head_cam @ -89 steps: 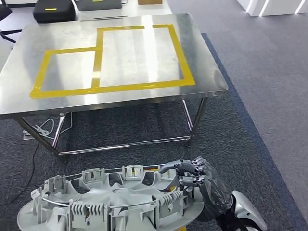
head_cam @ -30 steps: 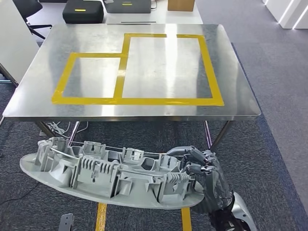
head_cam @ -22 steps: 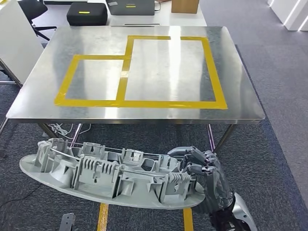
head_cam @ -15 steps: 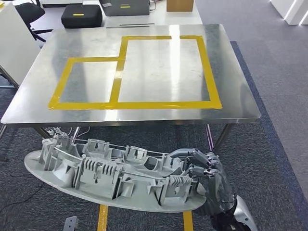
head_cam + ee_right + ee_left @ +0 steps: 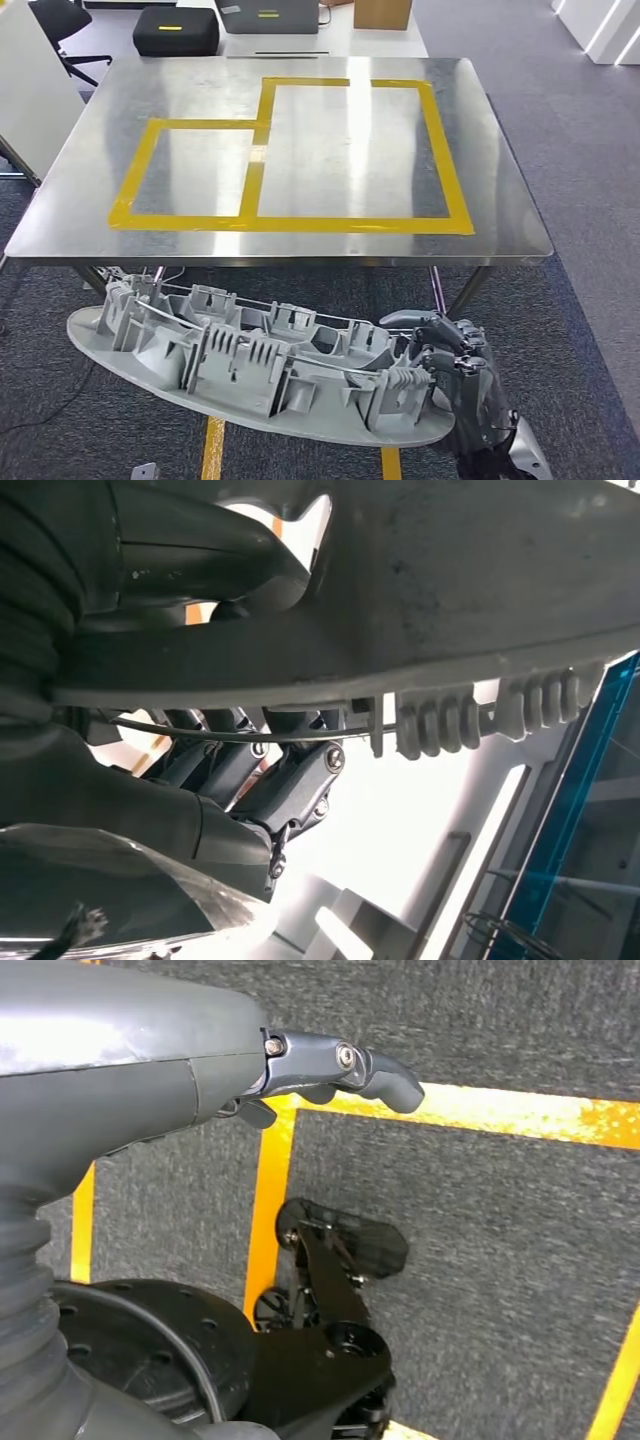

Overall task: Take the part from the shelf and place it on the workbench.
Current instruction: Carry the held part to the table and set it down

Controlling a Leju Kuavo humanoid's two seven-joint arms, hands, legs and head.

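One long grey plastic part [image 5: 249, 370] held at its right end by right hand [image 5: 445, 370], fingers [image 5: 423, 325] curled over ribbed upper side, thumb under it. Part hangs tilted above dark carpet, in front of steel workbench [image 5: 498, 215], below its near edge, not touching it. Yellow tape outlines [image 5: 355, 224] mark two boxes on benchtop. Left hand [image 5: 226, 1050] hangs over carpet with yellow floor lines, holding nothing, fingers loosely extended. Black case [image 5: 175, 30] lies beyond bench.

Your view has swung round to face the workbench [image 5: 513, 225] squarely.
The part [image 5: 249, 370] in your right hand [image 5: 453, 375] now tilts lower at the hand's end, just short of the workbench's near edge.
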